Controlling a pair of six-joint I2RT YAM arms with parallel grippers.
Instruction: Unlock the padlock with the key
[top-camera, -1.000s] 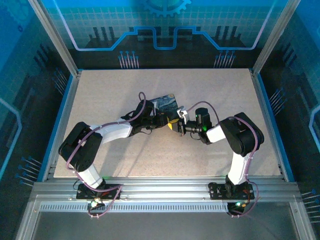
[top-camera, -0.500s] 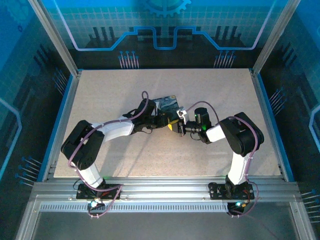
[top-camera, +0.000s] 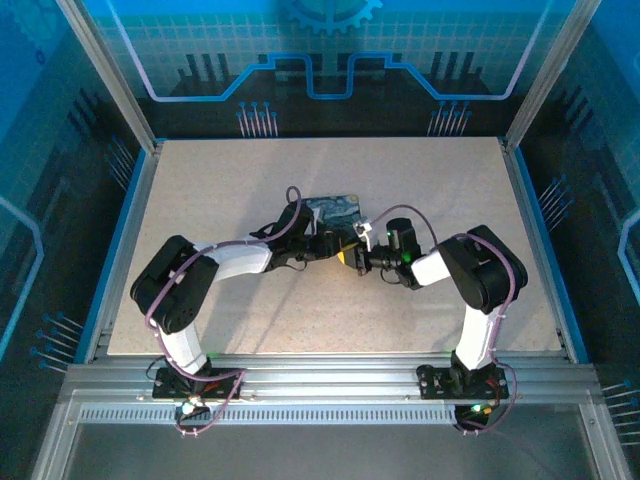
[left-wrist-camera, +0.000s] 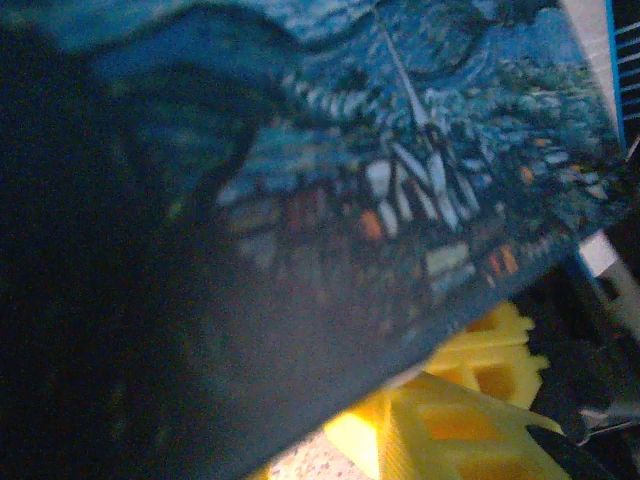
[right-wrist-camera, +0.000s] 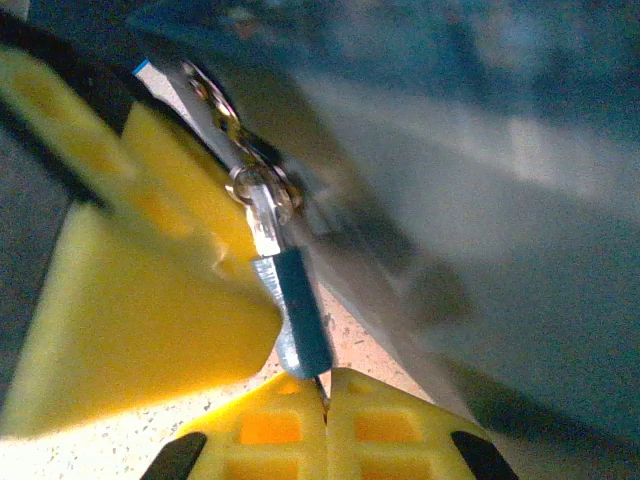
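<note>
A pale, speckled tabletop (top-camera: 250, 180) is enclosed on three sides. It is bordered by blue strips (top-camera: 121, 240) at its left and right edges and by grooved aluminium rails (top-camera: 320, 375) along the near edge. Slanted aluminium posts (top-camera: 108, 75) are set at the far corners. The back wall (top-camera: 330, 50) is formed by a translucent blue panel printed with a pale grid, a gear outline and circuit-like lines. Similar panels (top-camera: 40, 200) are fitted at the sides. The surface is evenly lit.

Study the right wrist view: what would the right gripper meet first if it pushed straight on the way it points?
Most likely the padlock, its blue body directly ahead of the right gripper; the thin key pinched in its tips seems almost touching it.
</note>
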